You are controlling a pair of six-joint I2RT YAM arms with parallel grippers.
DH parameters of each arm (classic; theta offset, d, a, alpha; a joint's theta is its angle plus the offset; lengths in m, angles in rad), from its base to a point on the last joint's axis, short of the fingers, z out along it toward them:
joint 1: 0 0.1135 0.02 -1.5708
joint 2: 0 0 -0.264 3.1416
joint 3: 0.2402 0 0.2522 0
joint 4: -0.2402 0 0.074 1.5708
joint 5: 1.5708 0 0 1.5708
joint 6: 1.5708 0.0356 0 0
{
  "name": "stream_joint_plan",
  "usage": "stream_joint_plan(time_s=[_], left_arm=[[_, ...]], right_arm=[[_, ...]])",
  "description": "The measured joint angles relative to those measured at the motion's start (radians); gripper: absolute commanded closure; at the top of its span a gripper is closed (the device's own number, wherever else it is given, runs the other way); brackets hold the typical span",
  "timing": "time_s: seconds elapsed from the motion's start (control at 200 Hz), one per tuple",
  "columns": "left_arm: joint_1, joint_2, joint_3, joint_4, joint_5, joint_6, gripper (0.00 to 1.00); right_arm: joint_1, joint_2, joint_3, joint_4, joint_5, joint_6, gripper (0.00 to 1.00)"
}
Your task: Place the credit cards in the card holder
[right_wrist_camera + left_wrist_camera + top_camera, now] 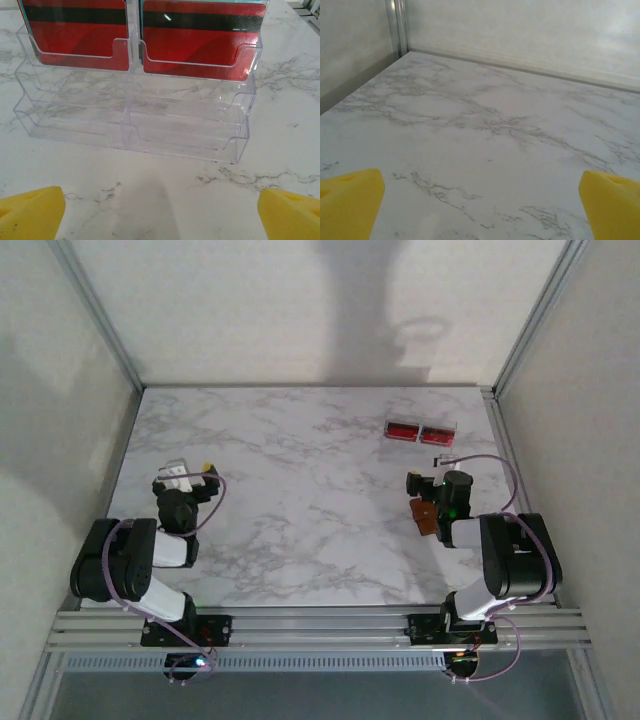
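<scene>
Credit cards (200, 45): red, upright in the back pockets of the clear stand (135, 125), far right of the table (300, 500); brown card holder (424, 516) nearer, half tucked under the right arm (500, 550). Right tool (160, 215) spread wide, empty, facing the stand; left tool (480, 210) likewise, above bare marble. Probably best to drop in from above, pinch one card by its top edge, lift straight up; thin plastic, easy to grab two. Glossy marble top; plain white walls (300, 300); metal frame posts (100, 320).
</scene>
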Motion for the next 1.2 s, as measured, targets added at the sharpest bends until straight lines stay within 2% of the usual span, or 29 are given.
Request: stream_joint_plan(time_s=[1.031,1.121,1.201], left_arm=[[0.0,-0.001,0.0,0.0,0.0,0.0,0.01],[0.0,-0.041,-0.002,-0.026,0.0,0.0,0.01],[-0.005,-0.169,0.002,-0.132,-0.016,-0.026,0.01]], right_arm=[[-0.002,0.0,0.0,0.0,-0.002,0.0,0.01],[-0.009,-0.004,0.005,-0.019,-0.048,-0.006,0.01],[-0.011,-0.037,0.044,-0.124,-0.068,-0.006,0.01]])
